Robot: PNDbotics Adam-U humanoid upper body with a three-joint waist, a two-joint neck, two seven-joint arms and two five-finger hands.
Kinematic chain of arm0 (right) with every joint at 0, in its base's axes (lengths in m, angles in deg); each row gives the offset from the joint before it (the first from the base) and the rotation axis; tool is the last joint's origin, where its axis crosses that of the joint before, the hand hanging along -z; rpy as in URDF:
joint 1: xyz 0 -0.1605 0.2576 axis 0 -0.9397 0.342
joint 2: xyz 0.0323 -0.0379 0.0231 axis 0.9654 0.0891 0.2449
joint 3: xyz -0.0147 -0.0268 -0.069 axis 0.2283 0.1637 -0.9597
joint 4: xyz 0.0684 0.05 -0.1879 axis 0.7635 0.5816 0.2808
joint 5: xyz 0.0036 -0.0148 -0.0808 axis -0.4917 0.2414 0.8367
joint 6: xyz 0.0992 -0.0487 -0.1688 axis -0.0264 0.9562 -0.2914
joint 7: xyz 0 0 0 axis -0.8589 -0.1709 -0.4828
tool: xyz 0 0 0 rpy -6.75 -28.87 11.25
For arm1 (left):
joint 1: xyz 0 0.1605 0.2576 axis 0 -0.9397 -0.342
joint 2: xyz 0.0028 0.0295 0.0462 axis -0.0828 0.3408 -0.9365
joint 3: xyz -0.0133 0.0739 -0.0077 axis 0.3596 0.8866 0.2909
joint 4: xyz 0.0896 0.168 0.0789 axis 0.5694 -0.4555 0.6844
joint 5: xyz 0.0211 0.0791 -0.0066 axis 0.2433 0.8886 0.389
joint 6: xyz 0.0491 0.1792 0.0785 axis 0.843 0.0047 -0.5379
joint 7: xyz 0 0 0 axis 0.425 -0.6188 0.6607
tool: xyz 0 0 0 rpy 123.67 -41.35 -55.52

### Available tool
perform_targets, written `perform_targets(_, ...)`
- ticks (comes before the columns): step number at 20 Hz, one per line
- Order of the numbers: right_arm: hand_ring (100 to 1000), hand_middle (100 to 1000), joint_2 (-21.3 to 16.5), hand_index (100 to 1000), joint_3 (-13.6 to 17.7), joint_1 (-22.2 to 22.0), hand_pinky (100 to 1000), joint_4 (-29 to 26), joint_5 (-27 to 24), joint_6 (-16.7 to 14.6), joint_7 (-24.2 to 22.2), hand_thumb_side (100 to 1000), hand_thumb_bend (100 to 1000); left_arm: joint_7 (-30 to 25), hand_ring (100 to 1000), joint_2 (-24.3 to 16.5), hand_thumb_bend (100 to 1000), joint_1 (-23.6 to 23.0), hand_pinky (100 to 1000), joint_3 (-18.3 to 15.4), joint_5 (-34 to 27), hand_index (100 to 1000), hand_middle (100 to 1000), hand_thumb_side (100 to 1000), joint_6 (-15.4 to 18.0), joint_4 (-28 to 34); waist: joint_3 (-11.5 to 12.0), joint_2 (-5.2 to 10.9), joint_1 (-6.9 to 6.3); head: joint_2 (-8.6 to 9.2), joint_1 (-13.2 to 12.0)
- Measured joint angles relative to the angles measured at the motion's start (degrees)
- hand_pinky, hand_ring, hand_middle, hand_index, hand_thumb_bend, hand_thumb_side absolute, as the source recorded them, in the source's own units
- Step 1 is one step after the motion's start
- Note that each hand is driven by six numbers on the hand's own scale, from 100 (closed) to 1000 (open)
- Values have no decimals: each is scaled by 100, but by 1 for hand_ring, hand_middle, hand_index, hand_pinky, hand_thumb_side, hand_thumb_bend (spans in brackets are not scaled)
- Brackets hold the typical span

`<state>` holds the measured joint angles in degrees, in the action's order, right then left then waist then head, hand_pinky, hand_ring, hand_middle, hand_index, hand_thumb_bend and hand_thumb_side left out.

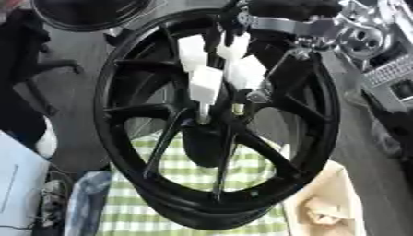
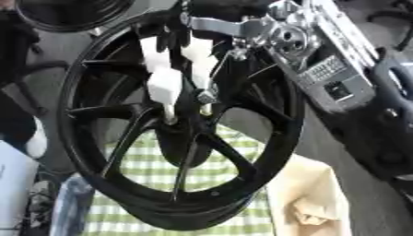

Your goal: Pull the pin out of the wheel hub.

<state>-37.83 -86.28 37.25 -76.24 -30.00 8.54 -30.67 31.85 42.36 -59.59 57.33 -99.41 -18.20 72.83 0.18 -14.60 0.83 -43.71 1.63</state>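
A black spoked wheel hub (image 1: 129, 138) fills the middle of both views. At its centre shows a small pale gold piece (image 1: 238, 109), apparently the pin, with a small silver piece (image 1: 204, 119) just left of it. My right hand (image 1: 206, 83), white-padded on a silver and black arm, comes down from the top right and lies over the hub's centre, hiding most of it. Whether it touches the gold piece cannot be seen. My left hand shows in neither view.
A green and white checked cloth (image 1: 185, 173) lies under the wheel. A beige cloth or paper bag lies at the lower right. Another black wheel (image 1: 85, 14) sits at the top left. A clear bag (image 1: 80, 198) and a white sheet (image 1: 16, 184) lie at the lower left.
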Motion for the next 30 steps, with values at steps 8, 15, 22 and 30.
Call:
perform_targets(8, 719, 704, -99, 759, 0, -50, 741, 158, 83, -53, 73, 100, 465, 8, 856, 14, 477, -41, 891, 0, 0, 907, 870, 779, -10, 0, 8, -7, 2, 2, -3)
perform_targets(15, 607, 659, -215, 752, 35, -104, 676, 248, 153, -98, 101, 100, 479, 13, 855, 14, 477, -51, 891, -1, -2, 901, 869, 775, -15, 0, 22, -10, 6, 2, -4)
perform_targets(22, 617, 659, -307, 746, 73, -152, 680, 285, 224, -125, 199, 100, 473, 29, 855, 15, 476, -86, 891, -2, -23, 891, 867, 770, -32, -1, 24, -44, 6, 2, -5)
perform_targets(30, 636, 665, -352, 744, 71, -199, 685, 402, 276, -249, 205, 100, 442, 28, 858, 18, 450, -87, 897, -2, -33, 891, 870, 781, -34, -1, 32, -74, 6, 2, -5)
